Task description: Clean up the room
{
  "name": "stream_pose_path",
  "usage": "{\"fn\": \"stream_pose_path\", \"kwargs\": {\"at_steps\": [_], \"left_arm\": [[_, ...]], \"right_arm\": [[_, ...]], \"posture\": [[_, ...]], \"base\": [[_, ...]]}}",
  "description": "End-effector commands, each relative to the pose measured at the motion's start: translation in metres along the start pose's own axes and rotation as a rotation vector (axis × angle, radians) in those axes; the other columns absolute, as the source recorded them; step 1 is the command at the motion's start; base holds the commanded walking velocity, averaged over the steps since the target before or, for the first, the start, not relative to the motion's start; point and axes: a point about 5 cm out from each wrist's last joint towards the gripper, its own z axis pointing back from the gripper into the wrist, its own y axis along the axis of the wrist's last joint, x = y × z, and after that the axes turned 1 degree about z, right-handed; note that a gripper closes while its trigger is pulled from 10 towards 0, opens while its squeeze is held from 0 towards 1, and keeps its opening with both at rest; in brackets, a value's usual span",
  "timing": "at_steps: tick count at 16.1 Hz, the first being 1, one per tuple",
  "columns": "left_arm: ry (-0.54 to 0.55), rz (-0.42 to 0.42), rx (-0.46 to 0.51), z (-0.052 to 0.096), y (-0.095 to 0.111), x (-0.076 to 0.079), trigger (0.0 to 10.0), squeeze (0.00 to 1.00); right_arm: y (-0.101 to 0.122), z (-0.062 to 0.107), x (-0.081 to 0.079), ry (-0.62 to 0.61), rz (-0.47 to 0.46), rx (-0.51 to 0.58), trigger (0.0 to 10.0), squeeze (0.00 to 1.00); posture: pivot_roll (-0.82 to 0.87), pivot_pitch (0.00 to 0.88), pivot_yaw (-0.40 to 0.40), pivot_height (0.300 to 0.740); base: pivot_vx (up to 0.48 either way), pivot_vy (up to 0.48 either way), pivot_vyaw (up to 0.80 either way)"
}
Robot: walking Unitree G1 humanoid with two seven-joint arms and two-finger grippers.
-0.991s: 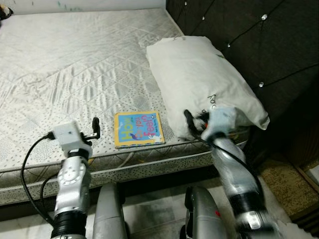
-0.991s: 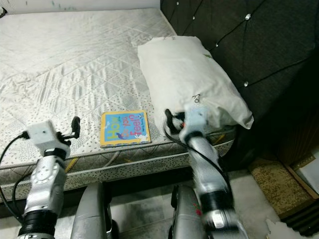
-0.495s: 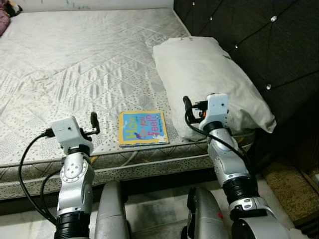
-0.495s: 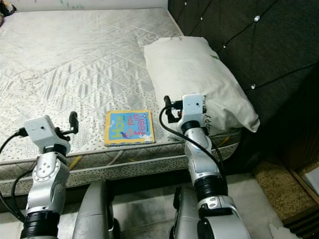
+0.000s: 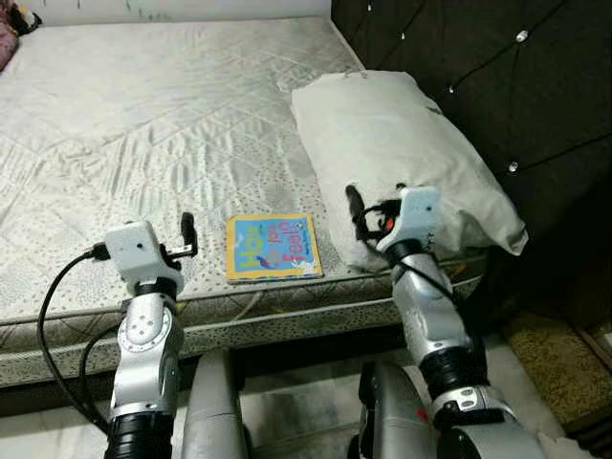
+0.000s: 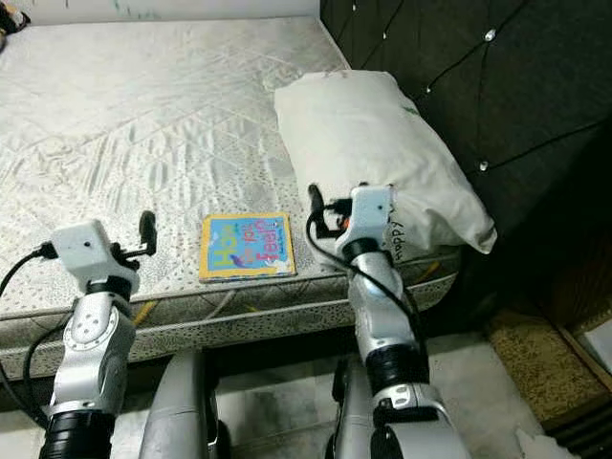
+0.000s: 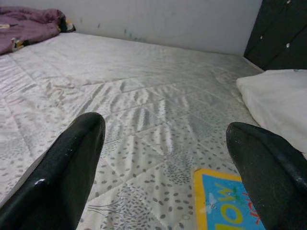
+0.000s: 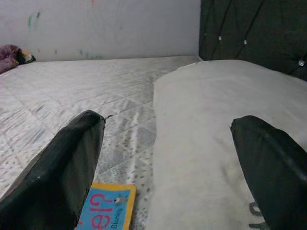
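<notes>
A colourful children's book (image 5: 273, 247) lies flat on the grey quilted mattress (image 5: 143, 124), close to its front edge. A white pillow (image 5: 402, 163) rests at the mattress's right end, against the headboard. My left gripper (image 5: 188, 235) hovers open just left of the book, and the book's corner (image 7: 225, 206) lies between its fingers in the left wrist view. My right gripper (image 5: 356, 212) is open over the pillow's near end. In the right wrist view the pillow (image 8: 216, 143) lies ahead and the book's edge (image 8: 108, 208) sits low by one finger.
A dark tufted headboard (image 5: 497, 86) rises to the right of the pillow. A purple cloth (image 7: 24, 33) is bunched at the mattress's far left corner by the wall. A tan rug (image 5: 555, 363) lies on the floor at the right.
The camera has barely moved, so the whole scene sits almost the same. The left gripper has edged a little toward the book and the right arm has shifted slightly. The book and pillow lie as before.
</notes>
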Motion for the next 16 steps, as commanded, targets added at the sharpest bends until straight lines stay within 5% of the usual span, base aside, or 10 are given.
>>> {"fn": "stream_pose_path", "kwargs": {"at_steps": [1, 11, 16], "left_arm": [[0.011, -0.001, 0.014, -0.002, 0.002, -0.003, 10.0, 0.0], [-0.012, -0.004, 0.019, -0.002, 0.003, 0.007, 10.0, 0.0], [-0.025, -0.034, 0.025, -0.006, 0.004, 0.012, 10.0, 0.0]], "right_arm": [[0.005, -0.006, 0.002, 0.006, -0.002, 0.017, 10.0, 0.0], [0.004, -0.005, 0.003, 0.029, 0.025, 0.017, 10.0, 0.0], [0.004, -0.005, 0.01, 0.013, 0.043, 0.018, 10.0, 0.0]], "posture": [[0.04, 0.0, -0.012, 0.631], [0.03, 0.0, -0.021, 0.735], [0.02, 0.0, -0.017, 0.74]], "base": [[0.0, 0.0, 0.0], [0.0, 0.0, 0.0], [0.0, 0.0, 0.0]]}}
